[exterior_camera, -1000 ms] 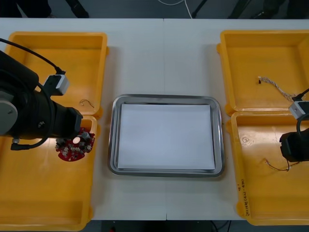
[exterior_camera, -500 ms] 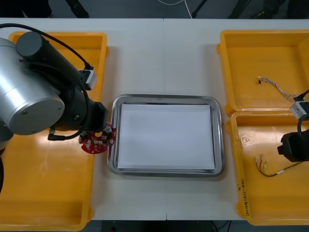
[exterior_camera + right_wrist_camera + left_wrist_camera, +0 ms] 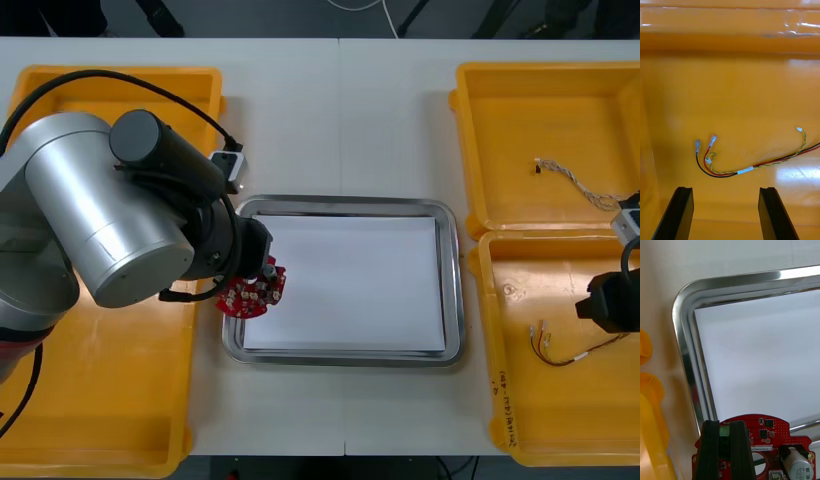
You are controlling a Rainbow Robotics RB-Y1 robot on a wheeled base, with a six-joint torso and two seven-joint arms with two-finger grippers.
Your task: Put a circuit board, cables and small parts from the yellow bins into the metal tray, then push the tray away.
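Left gripper is clamped on the round red circuit board and holds it across the left rim of the tray, partly over the white sheet inside. I cannot tell whether the board already rests on the tray. By my reading the task is at its first step. The board is at the tray but not let go, and nothing else lies on the white sheet. The cables and small parts are not yet fetched, and the push comes last. To the right, the far right bin holds a twisted cable. The near right bin holds a red and yellow cable with a black strand. The right gripper hangs over that near bin at the table's right side. From above, the bulk of the left arm covers the grip. The left wrist view makes it plain: two black fingers, close together, pinch the board's edge beside a grey cylinder part, with the shiny rim and rounded corner of the tray just beyond. The right wrist view adds that the right gripper's fingers stand wide apart with nothing between them. The cable lies flat on the bin floor just past their tips.
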